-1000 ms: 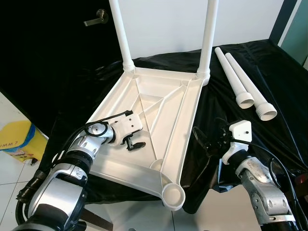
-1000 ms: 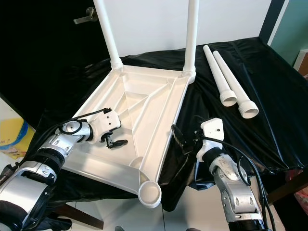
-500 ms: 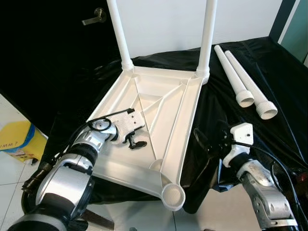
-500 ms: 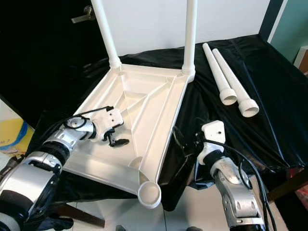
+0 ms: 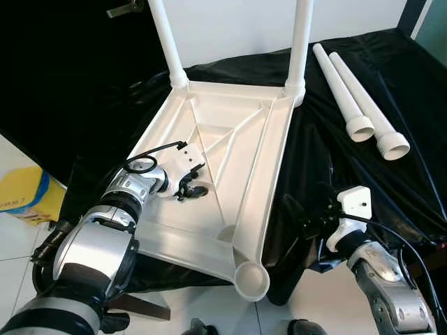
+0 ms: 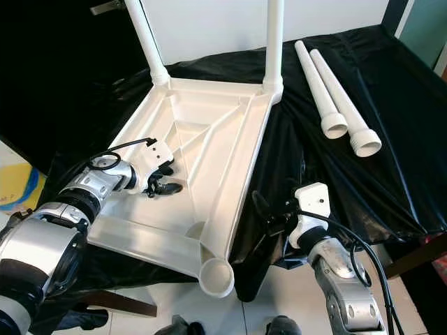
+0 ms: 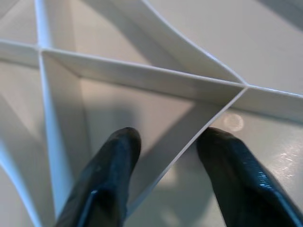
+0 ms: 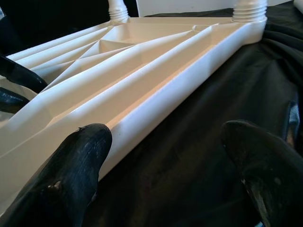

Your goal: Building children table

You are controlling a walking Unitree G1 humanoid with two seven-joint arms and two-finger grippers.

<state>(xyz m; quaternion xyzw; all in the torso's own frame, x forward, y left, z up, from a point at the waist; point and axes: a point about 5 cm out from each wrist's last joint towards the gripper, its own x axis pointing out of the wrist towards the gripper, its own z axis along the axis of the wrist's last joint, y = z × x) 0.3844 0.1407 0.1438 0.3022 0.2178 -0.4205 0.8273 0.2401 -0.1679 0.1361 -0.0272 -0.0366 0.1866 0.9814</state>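
Observation:
A white plastic tabletop (image 5: 241, 150) lies upside down on the black cloth (image 5: 370, 174). Two white legs (image 5: 166, 45) (image 5: 302, 42) stand in its far corners. Two loose legs (image 5: 349, 87) (image 5: 380, 118) lie side by side at the back right. The near corner socket (image 5: 252, 280) holds nothing. My left gripper (image 5: 191, 190) hangs open over the ribbed underside near the middle, its fingers (image 7: 109, 175) astride a thin rib (image 7: 189, 142). My right gripper (image 5: 304, 213) is open low over the cloth, beside the tabletop's right rim (image 8: 156, 99).
A yellow bag (image 5: 24, 195) sits on the white tiled floor at the left. Behind the tabletop are a dark door with a lever handle (image 5: 122, 8) and a white wall. The cloth drops off the front edge near my right arm.
The camera has tilted down, so the scene sits higher in view. My right gripper has drawn back toward me. The left gripper's wrist has turned a little over the same ribs.

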